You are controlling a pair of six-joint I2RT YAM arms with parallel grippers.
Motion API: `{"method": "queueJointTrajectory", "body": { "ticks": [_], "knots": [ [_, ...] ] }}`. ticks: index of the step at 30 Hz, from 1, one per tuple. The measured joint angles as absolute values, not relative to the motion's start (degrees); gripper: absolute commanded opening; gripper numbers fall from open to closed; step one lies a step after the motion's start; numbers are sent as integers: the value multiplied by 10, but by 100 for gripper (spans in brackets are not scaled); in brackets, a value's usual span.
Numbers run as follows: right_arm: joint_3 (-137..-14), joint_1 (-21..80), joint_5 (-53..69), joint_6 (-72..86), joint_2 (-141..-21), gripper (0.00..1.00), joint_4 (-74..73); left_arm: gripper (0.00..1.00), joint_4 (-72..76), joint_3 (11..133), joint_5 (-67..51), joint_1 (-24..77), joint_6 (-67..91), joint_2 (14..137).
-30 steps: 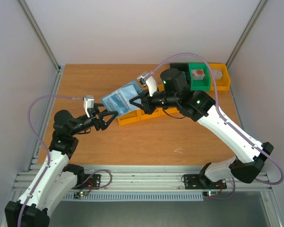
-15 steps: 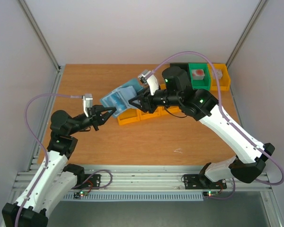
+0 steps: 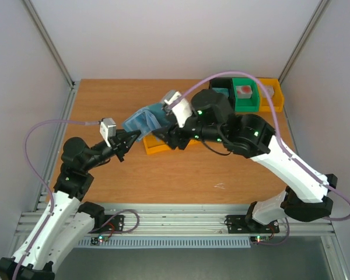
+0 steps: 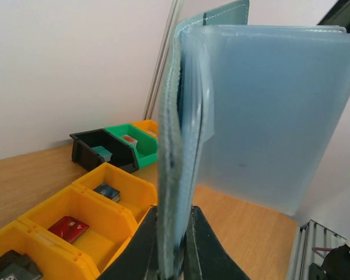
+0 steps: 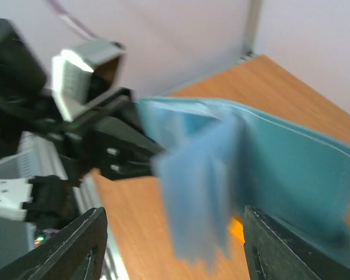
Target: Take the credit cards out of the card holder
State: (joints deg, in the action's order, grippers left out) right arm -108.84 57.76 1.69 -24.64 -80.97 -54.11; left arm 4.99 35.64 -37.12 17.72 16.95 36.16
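The card holder (image 3: pixel 144 121), a blue folding wallet with clear sleeves, hangs in the air over the left end of the yellow bins. My left gripper (image 3: pixel 131 139) is shut on its lower edge; in the left wrist view the card holder (image 4: pixel 262 111) stands upright out of that gripper (image 4: pixel 175 248). My right gripper (image 5: pixel 175 233) is open, with the blurred sleeves of the card holder (image 5: pixel 291 169) hanging loose between its spread fingers, touching neither. A red credit card (image 4: pixel 70 227), a blue one (image 4: pixel 107 191) and a dark grey one (image 4: pixel 6 271) each lie in a yellow bin.
A row of yellow bins (image 3: pixel 157 147) sits mid-table, partly under the right arm. A black bin (image 3: pixel 221 87), a green bin (image 3: pixel 245 98) with a red-white block and another yellow bin (image 3: pixel 274 98) stand at the back right. Walls close in left, right and behind.
My left gripper has reached in and shut on the card holder's edge. My right gripper has opened off the holder, and has risen a little.
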Motion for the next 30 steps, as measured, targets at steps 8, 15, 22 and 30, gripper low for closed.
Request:
{"method": "queueJointTrajectory", "body": {
  "ticks": [8, 15, 22, 30],
  "knots": [
    [-1167, 622, 17, -246, -889, 67, -531, 0, 24, 358, -336, 196, 151, 360],
    [-1267, 622, 6, -241, -920, 68, -575, 0, -35, 360, -236, 199, 80, 367],
    [-1281, 615, 6, -202, -935, 68, -614, 0, -196, 415, -117, 199, -21, 411],
    [-1281, 571, 87, -152, -971, 72, -622, 0, -208, 438, -231, 200, 33, 378]
  ]
}}
